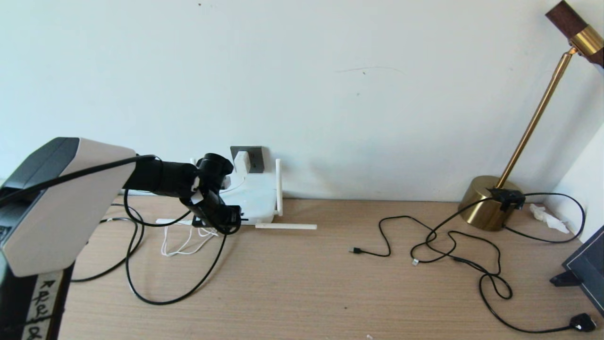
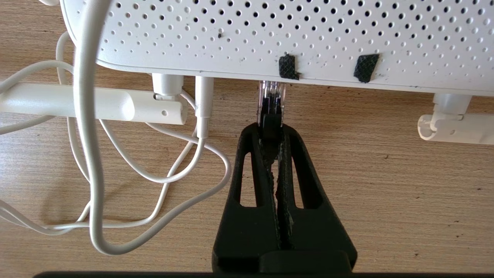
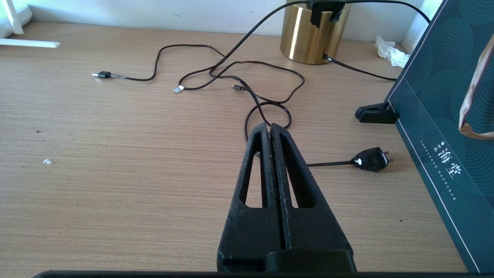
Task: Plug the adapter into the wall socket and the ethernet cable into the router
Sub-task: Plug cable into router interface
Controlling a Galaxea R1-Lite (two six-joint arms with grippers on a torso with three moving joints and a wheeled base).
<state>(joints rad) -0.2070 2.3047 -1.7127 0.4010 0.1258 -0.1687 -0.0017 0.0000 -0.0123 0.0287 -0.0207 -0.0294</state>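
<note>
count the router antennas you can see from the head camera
4 antennas: one upright at the router's right corner, one flat on the desk beside it, one flat on its left, one tip behind the arm, mostly hidden.

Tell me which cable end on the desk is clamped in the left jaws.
The ethernet cable, its clear connector at the router edge. The black-plug ends lie loose toward the lamp.
</note>
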